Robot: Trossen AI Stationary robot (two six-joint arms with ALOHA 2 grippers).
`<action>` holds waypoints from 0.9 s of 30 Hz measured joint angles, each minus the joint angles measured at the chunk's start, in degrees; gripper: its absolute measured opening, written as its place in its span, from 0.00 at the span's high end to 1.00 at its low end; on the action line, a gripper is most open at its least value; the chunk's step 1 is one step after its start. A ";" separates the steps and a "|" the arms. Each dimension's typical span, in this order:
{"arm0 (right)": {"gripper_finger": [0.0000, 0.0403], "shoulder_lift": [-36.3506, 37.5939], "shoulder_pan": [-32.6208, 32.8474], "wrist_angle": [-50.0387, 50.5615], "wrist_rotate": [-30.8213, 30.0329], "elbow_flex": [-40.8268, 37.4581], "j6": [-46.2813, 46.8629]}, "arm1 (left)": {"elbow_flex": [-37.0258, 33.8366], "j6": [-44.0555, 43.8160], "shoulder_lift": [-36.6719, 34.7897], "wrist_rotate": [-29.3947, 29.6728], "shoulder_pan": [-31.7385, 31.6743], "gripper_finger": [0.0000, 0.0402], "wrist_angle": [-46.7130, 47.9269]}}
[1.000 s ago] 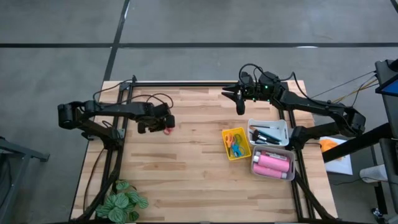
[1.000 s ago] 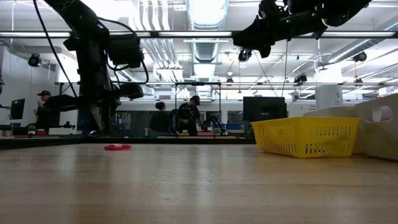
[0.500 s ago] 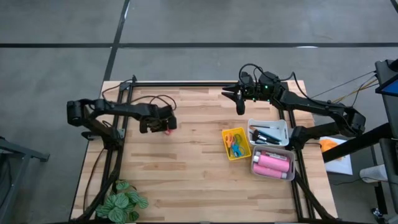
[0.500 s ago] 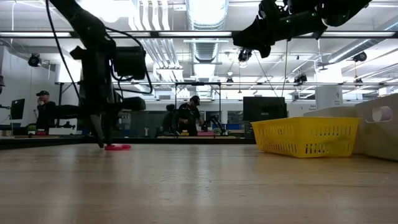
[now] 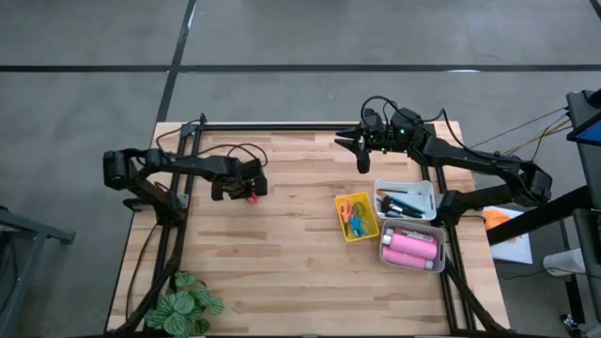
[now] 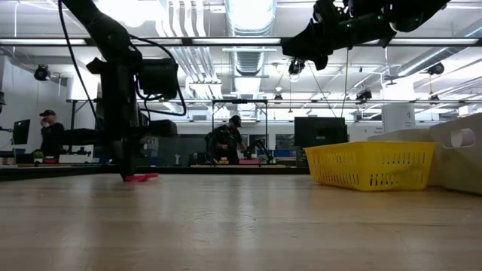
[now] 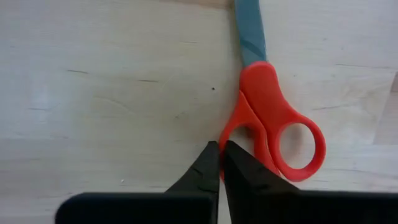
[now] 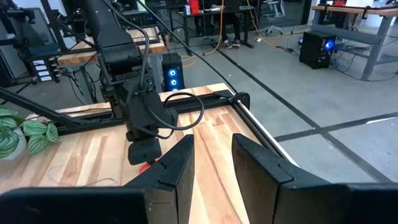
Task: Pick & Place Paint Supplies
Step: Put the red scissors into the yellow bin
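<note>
Scissors (image 7: 273, 124) lie near the tabletop's left rear; your left gripper (image 7: 219, 163) has dropped beside their red handle, jaws pinched together. Right gripper (image 5: 362, 155) waits open.

No text, label, brand, number or sign can be read anywhere in these views, on the table things or in the room behind.

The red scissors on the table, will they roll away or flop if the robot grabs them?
Probably not. The red scissors lie flat on the wooden table, so they should slide rather than roll. The handle looks like hard plastic, so likely stiff. Lying so flat, they may be tricky for the left gripper, whose fingers look shut beside the handle.
</note>
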State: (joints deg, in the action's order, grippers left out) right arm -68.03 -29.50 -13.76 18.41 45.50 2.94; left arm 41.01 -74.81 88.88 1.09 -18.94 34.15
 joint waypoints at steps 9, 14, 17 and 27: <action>0.73 0.00 0.00 0.00 0.00 0.01 0.02 | -0.04 -0.02 0.04 0.01 0.00 0.99 -0.26; 0.73 0.00 -0.02 -0.01 0.00 0.01 0.00 | 0.34 -0.31 -1.00 -0.53 0.00 1.00 -0.77; 0.73 0.00 -0.02 0.00 0.00 0.00 0.00 | 1.36 -0.44 -3.08 -1.33 0.04 1.00 -3.87; 0.73 0.00 0.00 0.00 0.00 0.00 0.00 | 1.25 0.39 -7.34 -2.59 0.22 1.00 -18.65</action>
State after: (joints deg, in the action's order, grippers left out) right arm -68.03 -29.50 -13.76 18.41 45.50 2.94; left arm 42.26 -74.42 81.54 -1.50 -18.72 15.50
